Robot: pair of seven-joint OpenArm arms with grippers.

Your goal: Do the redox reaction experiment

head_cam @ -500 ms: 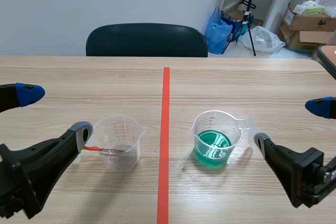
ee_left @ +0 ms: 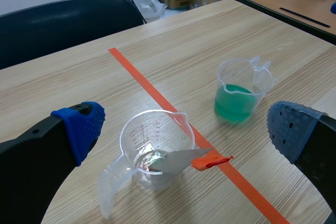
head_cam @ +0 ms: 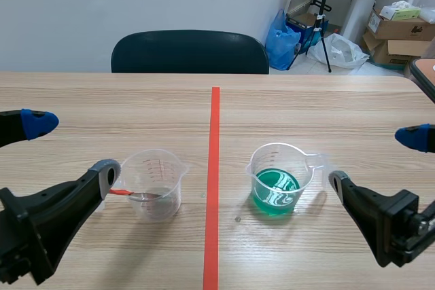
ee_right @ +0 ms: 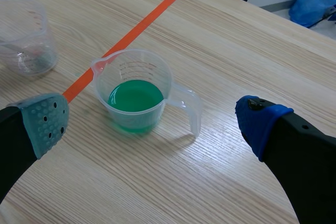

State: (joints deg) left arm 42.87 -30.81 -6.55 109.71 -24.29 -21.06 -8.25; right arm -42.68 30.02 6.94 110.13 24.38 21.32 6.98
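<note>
The left gripper (head_cam: 71, 146) is held open, its two blue-padded fingers (ee_left: 84, 124) spread wide with nothing gripped between them. A clear plastic cup (ee_left: 157, 145) is seen on the table (head_cam: 306, 106) just ahead of this gripper, in line with the gap between the fingers and untouched by either. A small spatula (ee_left: 181, 161) is propped in this cup: its grey blade is lowered to the cup's bottom, and its orange handle is laid over the rim, pointing out sideways. An orange-red tape line (head_cam: 214, 168) is marked on the table just beyond the cup.

The right gripper (head_cam: 375, 159) is likewise held open and empty, one finger tipped with a grey-green pad (ee_right: 44, 121) and the other with a blue one. A second clear cup (ee_right: 134, 98), partly filled with green liquid, is found ahead of it, between the lines of its two fingers and apart from both. The cup's handle is turned toward the blue-padded finger, and its spout toward the tape line. The first cup is seen farther off, past the grey-green pad.

A dark chair (head_cam: 189, 51) is placed at the table's far edge, well beyond both grippers.
</note>
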